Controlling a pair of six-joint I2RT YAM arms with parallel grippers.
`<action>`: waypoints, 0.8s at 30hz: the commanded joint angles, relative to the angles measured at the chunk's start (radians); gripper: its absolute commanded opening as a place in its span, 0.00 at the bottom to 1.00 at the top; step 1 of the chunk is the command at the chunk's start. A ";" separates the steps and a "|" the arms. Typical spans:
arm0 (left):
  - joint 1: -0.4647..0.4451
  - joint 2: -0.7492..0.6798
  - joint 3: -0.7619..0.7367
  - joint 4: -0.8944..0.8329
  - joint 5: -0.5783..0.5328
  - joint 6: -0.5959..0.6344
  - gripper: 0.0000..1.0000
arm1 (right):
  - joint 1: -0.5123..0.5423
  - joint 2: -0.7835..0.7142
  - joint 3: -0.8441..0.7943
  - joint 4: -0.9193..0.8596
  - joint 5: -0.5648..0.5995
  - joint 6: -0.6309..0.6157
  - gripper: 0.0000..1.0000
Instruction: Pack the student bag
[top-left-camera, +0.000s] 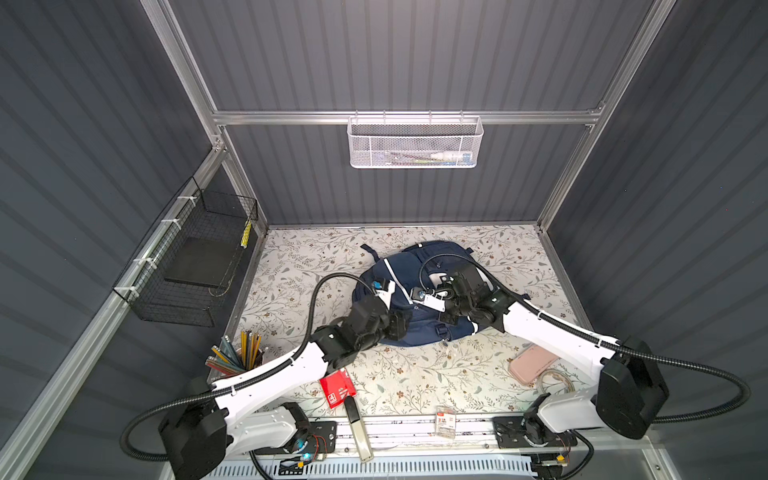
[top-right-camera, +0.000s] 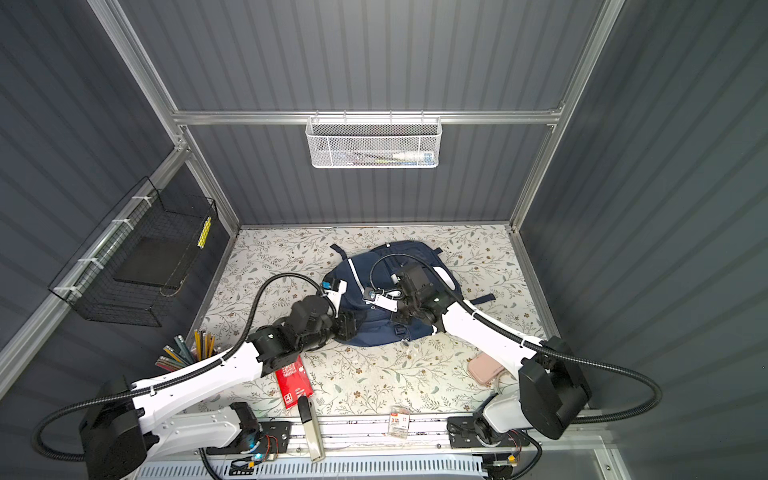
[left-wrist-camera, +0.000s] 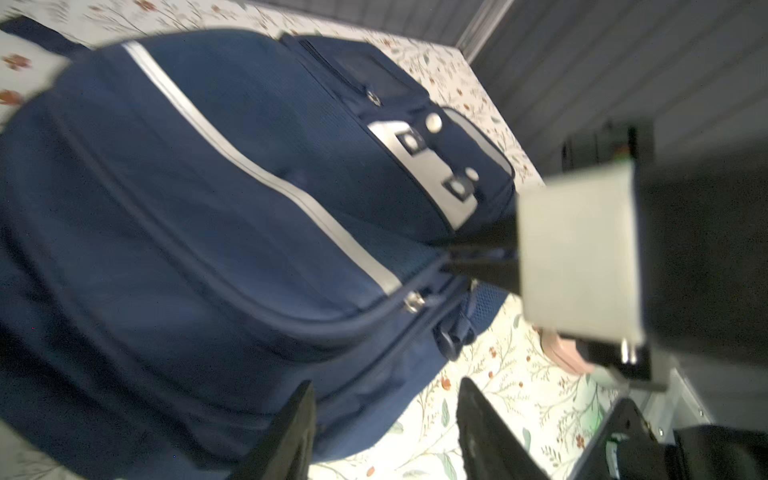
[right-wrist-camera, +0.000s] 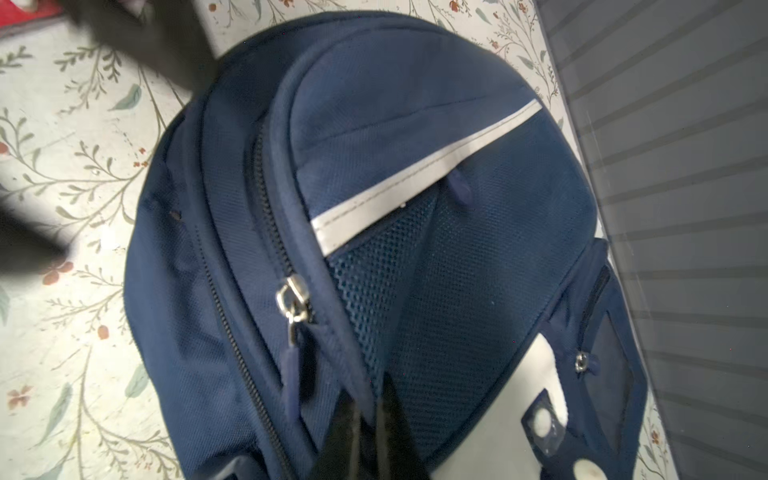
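In both top views: student bag (top-left-camera: 409, 266) flat in the middle of the flowery table (top-left-camera: 299, 257), front side up. Well apart from it, not yet packed: pink case (top-left-camera: 530, 365), red packet (top-left-camera: 336, 388), cup of pencils (top-left-camera: 241, 357). No telling any grip from up here.

Left wrist view: left gripper (left-wrist-camera: 386, 386) half open, empty, just beside the bag's edge. Right gripper (left-wrist-camera: 455, 256) pressed together, pinching the bag's cloth near the end of the white stripe (left-wrist-camera: 257, 163). Silver zip pull (left-wrist-camera: 413, 301) close by, free.

Right wrist view: sharper look at that same pinch, on the corded rim next to the zip (right-wrist-camera: 266, 208). Zip closed, as far as can be seen. Zip pull hanging just beside the gripper.

Likely step: opening the zip. To do it well: hold the rim tight with the right gripper to stretch the cloth. Bring the left gripper to the zip pull. Close on the dangling tab alone. Then drag along the zip line, not upward.

Things to pack: seen mostly from above. Pinch and zip teeth: seen only from the wrists.
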 joint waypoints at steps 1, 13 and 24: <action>-0.015 0.048 0.029 0.052 -0.047 0.039 0.57 | 0.005 -0.005 0.073 -0.019 -0.094 0.081 0.00; -0.060 0.131 0.050 0.120 -0.310 -0.065 0.74 | 0.008 0.001 0.046 0.015 -0.198 0.149 0.00; -0.098 0.224 0.042 0.241 -0.503 -0.040 0.69 | 0.037 0.010 0.020 0.061 -0.285 0.225 0.00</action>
